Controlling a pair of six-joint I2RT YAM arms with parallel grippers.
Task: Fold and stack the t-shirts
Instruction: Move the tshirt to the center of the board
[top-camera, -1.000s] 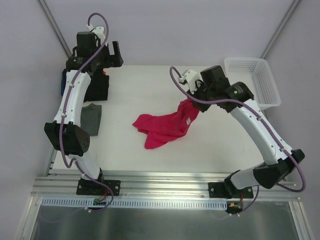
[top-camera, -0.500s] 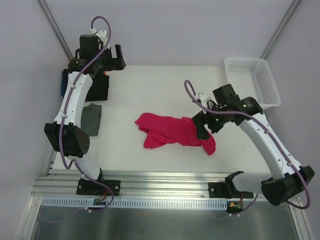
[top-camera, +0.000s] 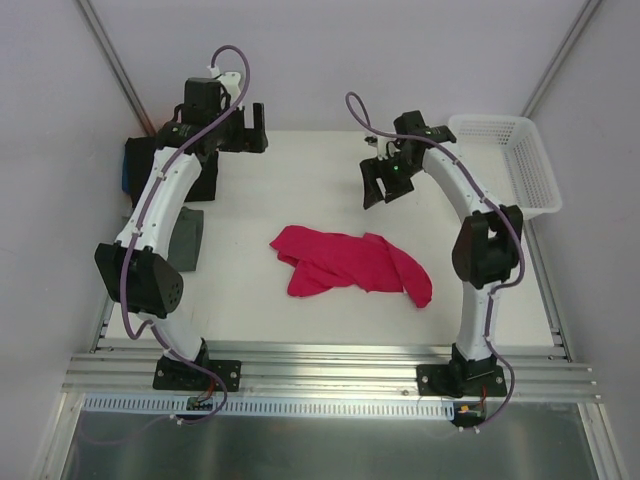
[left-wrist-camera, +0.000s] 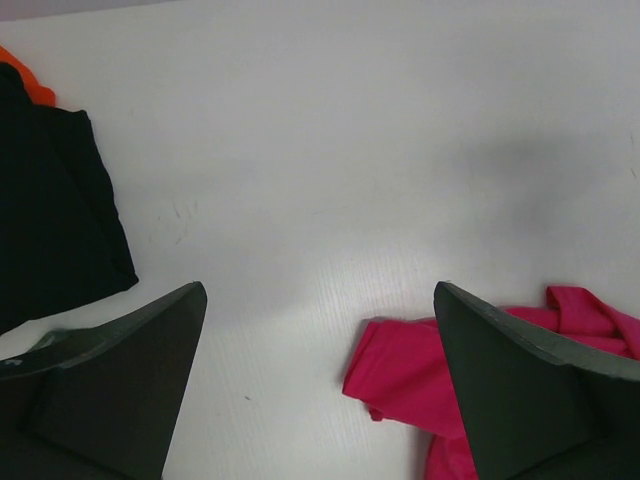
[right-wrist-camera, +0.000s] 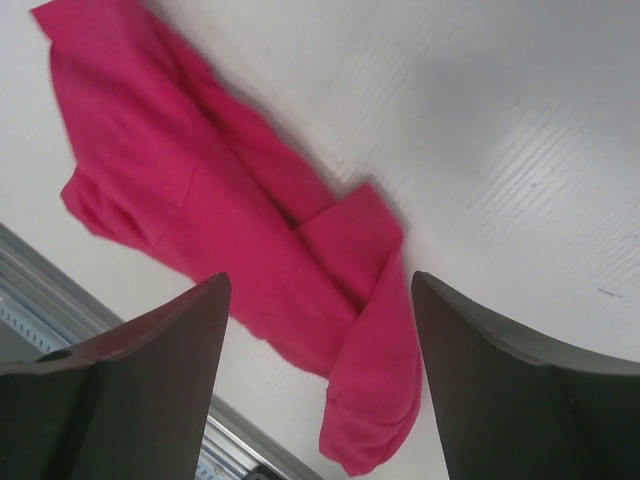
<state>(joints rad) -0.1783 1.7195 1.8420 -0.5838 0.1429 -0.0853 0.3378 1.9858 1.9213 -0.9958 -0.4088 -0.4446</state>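
A bright crimson-pink t-shirt (top-camera: 345, 265) lies crumpled and stretched sideways at the table's middle; nothing holds it. My right gripper (top-camera: 384, 188) hangs open above the table, behind the shirt. In the right wrist view the shirt (right-wrist-camera: 230, 220) lies well below the open gripper (right-wrist-camera: 320, 278). At the far left my left gripper (top-camera: 250, 135) is open, with bare table between its jaws in the left wrist view (left-wrist-camera: 318, 290) and the pink shirt's edge (left-wrist-camera: 400, 375) partly between them, by the right one. Folded black (top-camera: 195, 175), blue (top-camera: 128, 170) and grey-green (top-camera: 185, 235) shirts sit at the left; an orange corner (left-wrist-camera: 35, 88) peeks from behind the black one (left-wrist-camera: 50, 210).
A white mesh basket (top-camera: 510, 160) stands at the far right corner. Metal rails (top-camera: 320, 365) run along the near edge by the arm bases. Grey walls close in the table at the back and sides.
My right gripper opened and let go of the pink shirt, which now lies flatter and spread to the right. The right arm then swung to the far side. My left gripper shifted slightly right.
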